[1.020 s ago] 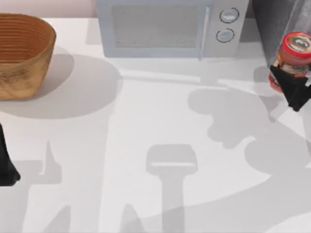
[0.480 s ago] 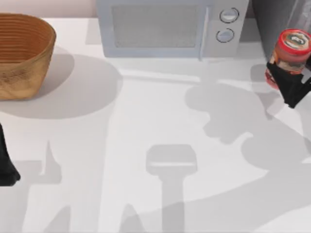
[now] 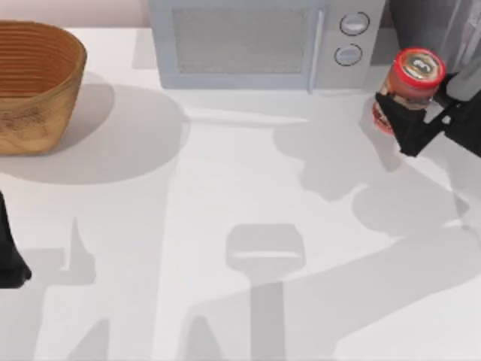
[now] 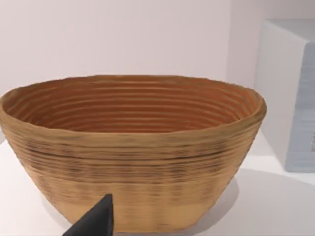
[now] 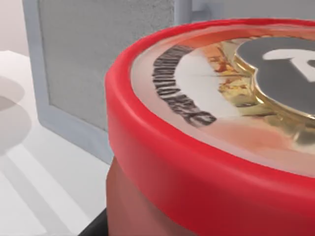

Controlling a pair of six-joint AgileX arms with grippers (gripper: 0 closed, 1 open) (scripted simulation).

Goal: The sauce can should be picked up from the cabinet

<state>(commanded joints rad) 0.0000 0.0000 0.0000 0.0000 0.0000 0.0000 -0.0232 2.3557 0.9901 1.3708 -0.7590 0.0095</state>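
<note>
Carrying the sauce can (image 3: 412, 89) clear of the cabinet (image 3: 428, 22) is the step in hand, judging by how things lie. The right gripper (image 3: 409, 128) has its jaws closed on the can's reddish-brown body below the red rim, and the can stands close to upright, just in front of the microwave's (image 3: 263, 41) knob end and beside the cabinet's dark front. In the right wrist view the red lid (image 5: 206, 147) sits very close, with the microwave's grey door panel behind it.

To do this well, I would keep the grip firm and the can level, since the hold is low on the body and a tilt could let the heavy top swing. The travel should stay off the microwave's corner, which is near, and move out over the open table (image 3: 240, 188) in front of the microwave.

The left gripper (image 3: 11, 256) is parked well to the microwave's left, near the woven basket (image 3: 34, 83); I cannot tell how its jaws stand.
</note>
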